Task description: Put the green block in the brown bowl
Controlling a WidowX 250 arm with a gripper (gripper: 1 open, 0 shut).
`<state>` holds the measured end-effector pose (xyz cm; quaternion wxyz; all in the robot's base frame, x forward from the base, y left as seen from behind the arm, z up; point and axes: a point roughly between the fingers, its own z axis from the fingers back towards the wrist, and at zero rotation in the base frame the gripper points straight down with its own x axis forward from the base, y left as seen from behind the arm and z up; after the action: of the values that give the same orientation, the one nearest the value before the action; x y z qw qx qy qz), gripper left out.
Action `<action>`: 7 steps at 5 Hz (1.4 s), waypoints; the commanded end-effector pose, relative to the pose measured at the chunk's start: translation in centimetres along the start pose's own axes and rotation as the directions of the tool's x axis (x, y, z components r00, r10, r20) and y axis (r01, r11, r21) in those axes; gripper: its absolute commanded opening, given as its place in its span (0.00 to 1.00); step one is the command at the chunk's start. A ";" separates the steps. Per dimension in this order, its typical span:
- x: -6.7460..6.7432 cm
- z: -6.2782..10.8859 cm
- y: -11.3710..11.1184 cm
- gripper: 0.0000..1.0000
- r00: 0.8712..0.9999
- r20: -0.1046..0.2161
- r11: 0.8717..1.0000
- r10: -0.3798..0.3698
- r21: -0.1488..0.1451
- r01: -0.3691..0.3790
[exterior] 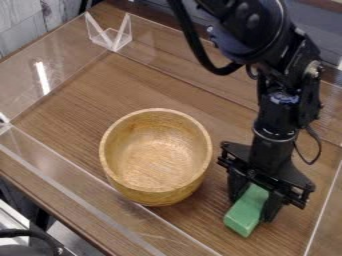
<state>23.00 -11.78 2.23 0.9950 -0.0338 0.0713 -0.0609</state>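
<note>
The claw (251,192) of a black robot arm (254,40) is clamped on the green block (245,213) at the near side of a wooden desk (80,100). Its fingers are closed against the block's upper part, with the lower end showing beneath. The brown bowl (152,155) sits just beside the block, a gap of bare wood between them. A clear holder (110,28) stands well apart, near the far edge.
</note>
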 end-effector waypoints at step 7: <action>-4.1 17.0 6.5 0.00 0.952 0.235 0.978 0.195 -0.122 -0.170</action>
<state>21.93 -3.95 18.15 0.9956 -0.0811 -0.0259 0.0403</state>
